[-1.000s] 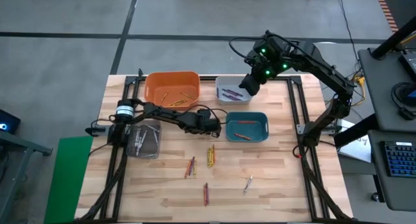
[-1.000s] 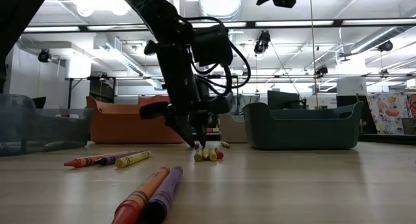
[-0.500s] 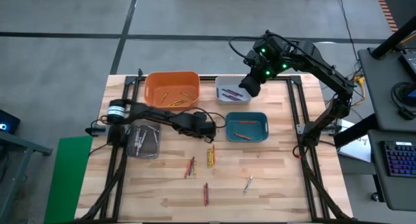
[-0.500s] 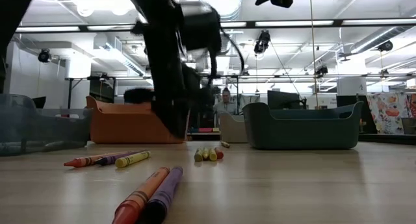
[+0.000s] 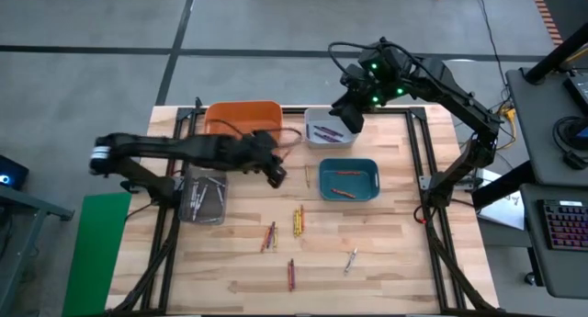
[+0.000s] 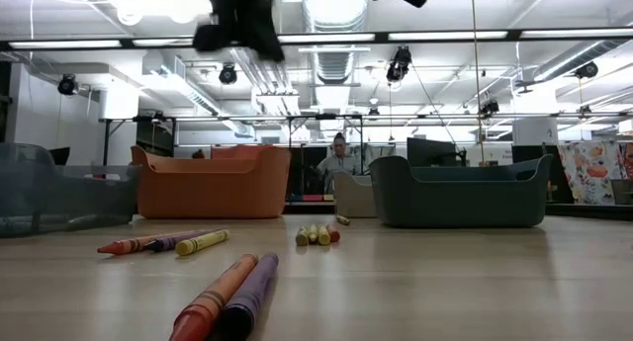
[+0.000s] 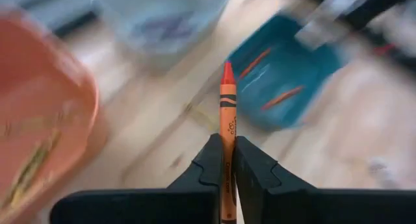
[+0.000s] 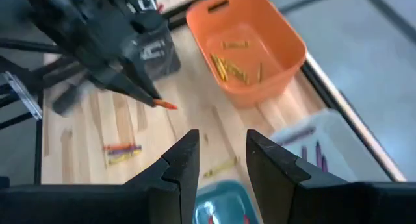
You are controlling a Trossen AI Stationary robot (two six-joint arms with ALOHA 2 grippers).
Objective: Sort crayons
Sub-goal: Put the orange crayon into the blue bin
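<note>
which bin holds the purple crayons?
The pale grey-white bin, at the back between the orange bin and teal bin; those hold yellowish and red-orange sticks.

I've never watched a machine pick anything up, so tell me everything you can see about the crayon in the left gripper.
The crayon is an orange stick in a paper wrapper with dark bands and a redder, pointed tip. The left gripper is shut on its lower part, so the tip juts out past the fingers. It is lifted off the table, between the orange bin and the teal bin. Only the fingers touch it.
</note>
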